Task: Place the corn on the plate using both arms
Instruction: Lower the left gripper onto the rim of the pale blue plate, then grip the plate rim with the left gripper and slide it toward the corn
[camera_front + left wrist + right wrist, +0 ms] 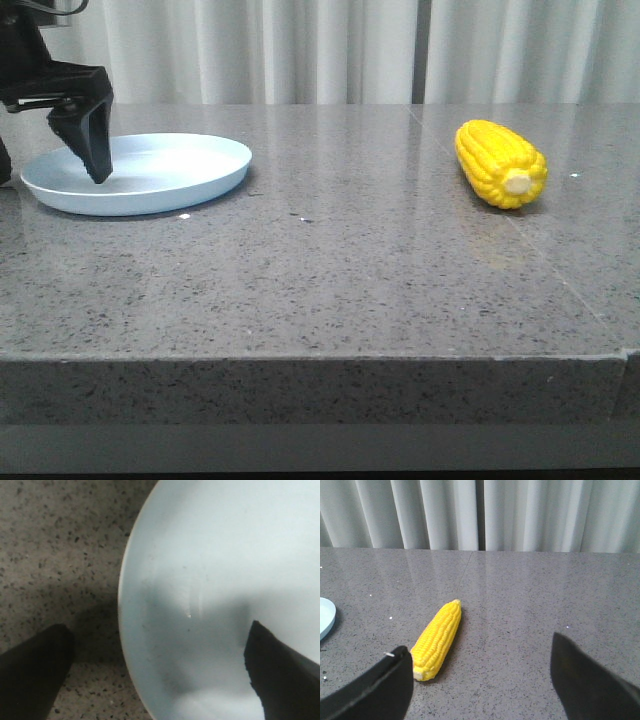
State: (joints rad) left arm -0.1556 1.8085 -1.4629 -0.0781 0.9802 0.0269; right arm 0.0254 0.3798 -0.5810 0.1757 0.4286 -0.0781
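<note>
The yellow corn (500, 162) lies on the grey stone table at the right, its cream stub end towards the front. The pale blue plate (190, 185) sits at the left. My left gripper (55, 165) is open and low over the plate's left rim. In the left wrist view it (159, 630) straddles the rim of the plate (210, 555), one finger over the table and one over the plate. My right gripper (480, 647) is open and empty, out of the front view. It is short of the corn (437, 639), which lies just beyond one finger.
The table's front edge (300, 355) runs across the foreground. White curtains (330, 50) hang behind the table. A sliver of the plate (325, 615) shows at the edge of the right wrist view.
</note>
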